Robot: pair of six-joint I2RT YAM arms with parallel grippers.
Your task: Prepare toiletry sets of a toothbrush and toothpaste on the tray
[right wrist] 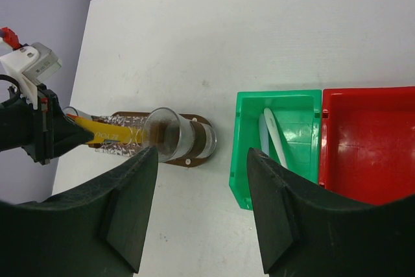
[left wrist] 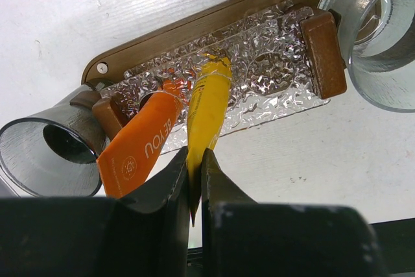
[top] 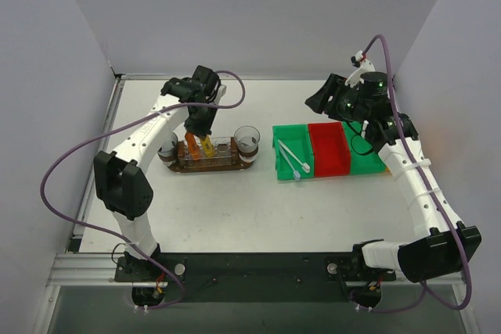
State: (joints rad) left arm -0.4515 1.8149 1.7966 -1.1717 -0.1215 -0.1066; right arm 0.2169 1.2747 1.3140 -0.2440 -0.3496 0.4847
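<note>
Tray: long flat dark-brown wooden oval tray (top: 182, 167), left-centre of top view; clear dimpled plastic holder (left wrist: 272, 69) lying along it.
Yellow tube: flat yellow toothpaste tube (left wrist: 207, 105), centre of L wrist view, tilted, far end on the holder, near end pinched.
Orange tube: flat orange toothpaste tube (left wrist: 139, 150), just left of the yellow one, also leaning, far end at the holder.
L claw: left gripper (left wrist: 195, 163) over the tray, fingers almost together, clamped on the yellow tube's crimped end.
R claw: right gripper (right wrist: 201, 154), upper right of top view, fingers part open, nothing between them.
Cups: clear round cup (left wrist: 45, 150) at the tray's left end, standing upright; second clear round cup (left wrist: 379, 37) at the right end.
Toothbrushes: slim white toothbrushes (top: 293, 160), two, in the green plastic bin (top: 279, 154), right of centre, well apart from the tray.
Other bins: red plastic bin (top: 329, 150) touching the green one; another green bin (top: 368, 160) beyond it, partly hidden by R arm.
</note>
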